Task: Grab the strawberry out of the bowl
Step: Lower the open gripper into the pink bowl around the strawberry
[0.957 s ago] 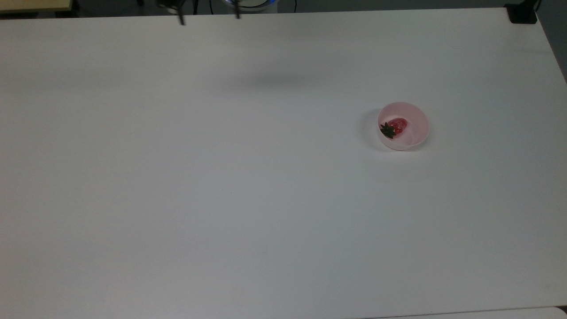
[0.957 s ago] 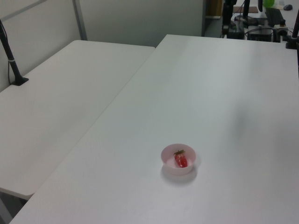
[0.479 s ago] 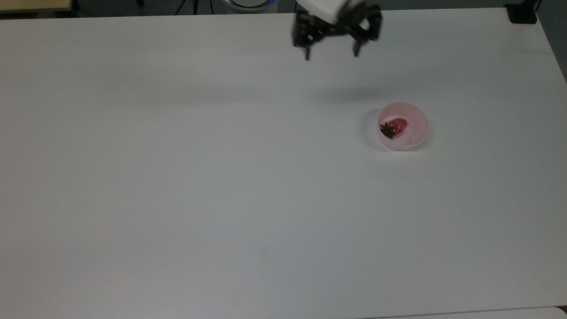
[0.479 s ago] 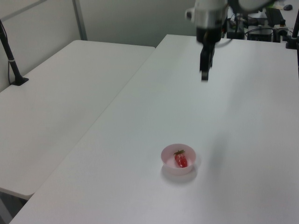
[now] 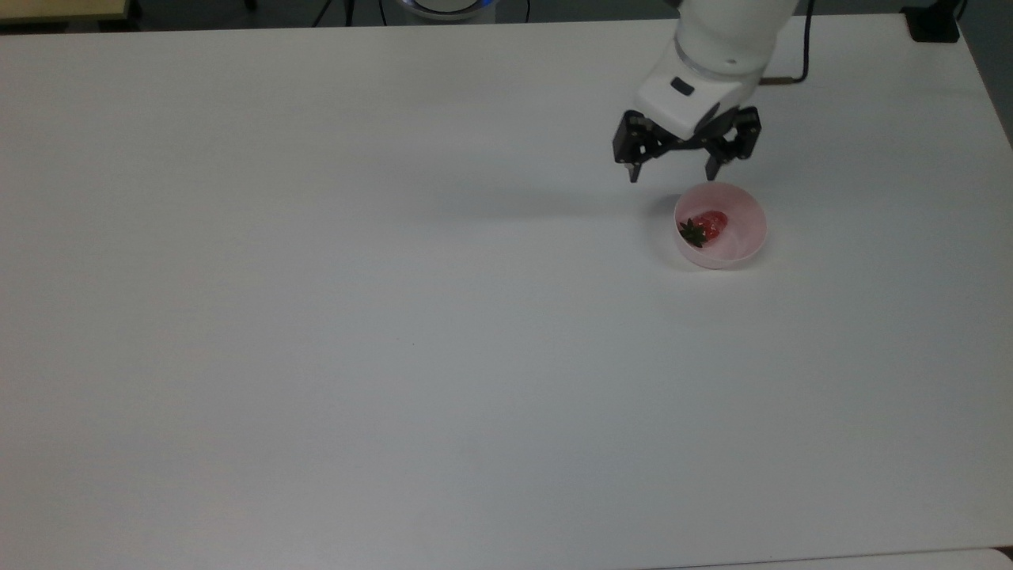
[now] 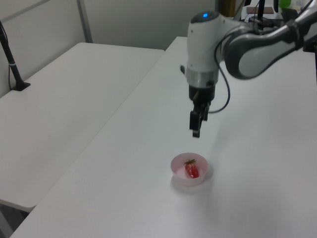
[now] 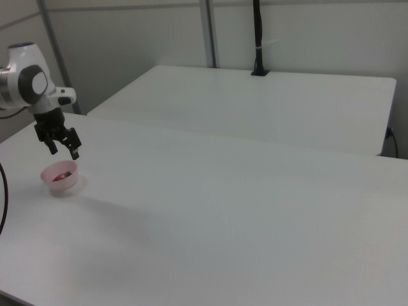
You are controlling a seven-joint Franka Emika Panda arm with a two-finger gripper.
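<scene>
Moved: since half a second ago the gripper (image 5: 671, 173) has travelled from near the table's far edge toward the bowl (image 5: 740, 247); bowl and strawberry (image 5: 707, 226) lie as before.
Gripper: fingers spread wide, pointing down, holding nothing; in the left view it (image 6: 196, 130) hangs above the table, clear of the bowl (image 6: 178, 174).
Position: in the top view, just above the bowl's upper rim, one fingertip over the rim's edge.
Strawberry: lying inside the bowl, against the top view's left wall, green cap toward the top view's left.
Bowl: upright on the white table (image 5: 396, 317), toward the top view's right.
Right view: gripper (image 7: 62, 150) just above the bowl (image 7: 69, 183).
</scene>
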